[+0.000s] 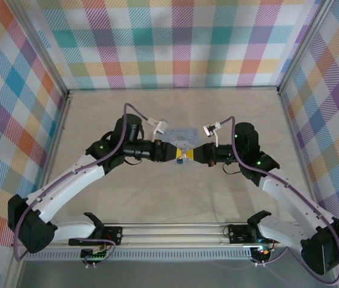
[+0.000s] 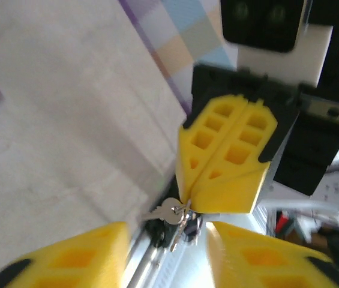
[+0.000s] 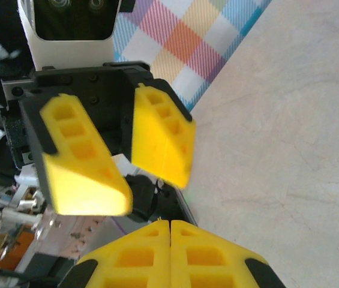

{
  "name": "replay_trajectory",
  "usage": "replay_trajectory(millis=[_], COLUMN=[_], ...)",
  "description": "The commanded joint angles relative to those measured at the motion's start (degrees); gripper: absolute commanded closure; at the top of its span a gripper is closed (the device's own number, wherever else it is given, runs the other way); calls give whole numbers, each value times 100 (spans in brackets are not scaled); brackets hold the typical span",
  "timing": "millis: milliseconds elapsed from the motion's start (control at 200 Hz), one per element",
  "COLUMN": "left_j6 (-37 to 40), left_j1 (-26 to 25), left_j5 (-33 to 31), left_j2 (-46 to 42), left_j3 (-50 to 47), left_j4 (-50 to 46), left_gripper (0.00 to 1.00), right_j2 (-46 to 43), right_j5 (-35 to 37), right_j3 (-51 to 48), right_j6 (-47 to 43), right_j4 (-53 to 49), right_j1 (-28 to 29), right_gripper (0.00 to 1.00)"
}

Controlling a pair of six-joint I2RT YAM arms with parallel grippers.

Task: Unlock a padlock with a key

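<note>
Both grippers meet tip to tip above the middle of the table. My right gripper [image 1: 192, 155] [image 3: 170, 225] is shut, its yellow fingers pressed together. In the left wrist view the right gripper [image 2: 193, 201] pinches a small ring of silvery keys [image 2: 172, 211]; one key points left and another hangs down. A small dark-blue blurred body, apparently the padlock [image 2: 192, 227] [image 1: 181, 160], is down on the table below the grippers. My left gripper [image 1: 172, 155] [image 2: 166, 233] [image 3: 149, 191] is open, its fingers either side of the keys and touching nothing.
The pale blue tin [image 1: 180, 137] lies on the table just behind the two grippers. Checked walls [image 1: 175, 42] close off the back and both sides. The arm bases and a metal rail [image 1: 175, 231] run along the near edge.
</note>
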Motion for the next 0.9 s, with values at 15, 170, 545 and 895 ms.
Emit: replay_trajectory(millis=[15, 170, 545, 895], left_j6=[-785, -1218, -2320, -2517], left_j1=[210, 263, 236, -149], left_j5=[-725, -1364, -1263, -1164], left_j2=[-571, -942, -559, -48], left_j3=[-466, -931, -1517, -1451], left_j4=[1040, 1651, 3848, 4493], left_gripper=[51, 43, 32, 53], right_j2=[-155, -246, -359, -291], right_j5=[604, 1186, 1862, 2719], right_j3=[-114, -431, -1115, -1329], right_j6=[447, 1031, 1762, 2046], right_j4=[773, 1684, 3068, 3675], right_j1=[23, 21, 234, 659], right_gripper=[100, 100, 100, 100])
